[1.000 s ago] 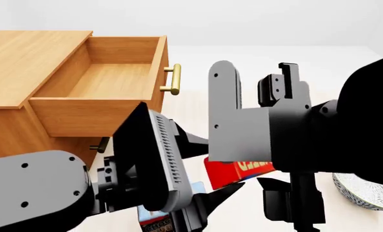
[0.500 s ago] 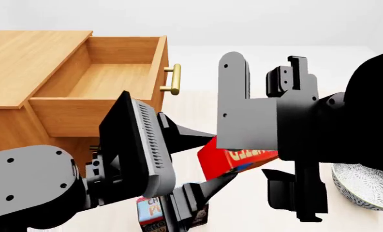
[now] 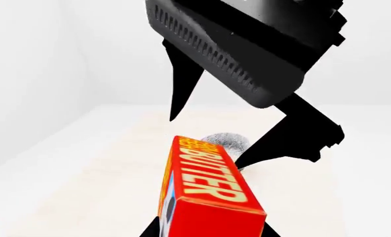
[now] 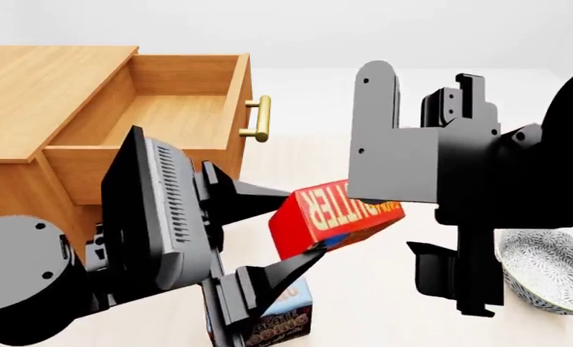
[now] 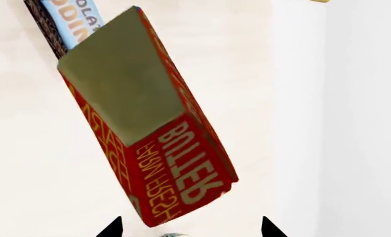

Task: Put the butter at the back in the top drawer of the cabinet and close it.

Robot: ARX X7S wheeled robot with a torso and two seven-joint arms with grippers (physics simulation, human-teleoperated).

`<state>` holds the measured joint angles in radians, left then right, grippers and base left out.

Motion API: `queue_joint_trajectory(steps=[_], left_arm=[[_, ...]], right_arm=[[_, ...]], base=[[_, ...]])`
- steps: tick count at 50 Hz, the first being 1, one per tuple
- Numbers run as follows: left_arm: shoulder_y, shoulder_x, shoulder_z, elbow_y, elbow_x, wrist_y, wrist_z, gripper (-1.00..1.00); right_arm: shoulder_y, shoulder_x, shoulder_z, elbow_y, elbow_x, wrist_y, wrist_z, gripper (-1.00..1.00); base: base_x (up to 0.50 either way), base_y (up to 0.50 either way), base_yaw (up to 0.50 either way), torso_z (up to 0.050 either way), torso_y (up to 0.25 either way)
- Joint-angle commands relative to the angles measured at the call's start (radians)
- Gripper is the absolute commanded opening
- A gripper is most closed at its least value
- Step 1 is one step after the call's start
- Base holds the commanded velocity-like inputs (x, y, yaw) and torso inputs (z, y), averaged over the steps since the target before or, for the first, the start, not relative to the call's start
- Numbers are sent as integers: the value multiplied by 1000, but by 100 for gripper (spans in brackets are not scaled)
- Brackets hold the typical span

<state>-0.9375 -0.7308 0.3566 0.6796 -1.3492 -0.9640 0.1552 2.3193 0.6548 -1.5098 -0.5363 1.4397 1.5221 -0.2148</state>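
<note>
Item: small red-and-orange rectangular butter box (image 4: 330,216), lifted clear of the pale tabletop (image 4: 364,311), tilted, clamped between the black fingers of the left gripper (image 4: 289,228); its far end is hidden behind the right arm. Right gripper (image 5: 189,228): only two black tips show, spread apart, beside the box, apparently not touching. Brown-and-blue pudding box (image 4: 281,311): partly hidden below. Light-brown wooden cabinet (image 4: 35,101): top drawer (image 4: 161,116) pulled out.
</note>
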Motion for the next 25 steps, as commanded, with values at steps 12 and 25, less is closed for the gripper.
queue_joint_trajectory(steps=[12,25], left_arm=[[82,-104,-115,14,-20,68,22,-100],[144,-142,-192,27,-56,125,-16,-100]], right_arm=[[-36,124,-46,62,-192,-34,-63,100],[-135,240,81,70,-113,-112,190,100]], base=[[0,0,0,0,1],[0,0,0,1,1]])
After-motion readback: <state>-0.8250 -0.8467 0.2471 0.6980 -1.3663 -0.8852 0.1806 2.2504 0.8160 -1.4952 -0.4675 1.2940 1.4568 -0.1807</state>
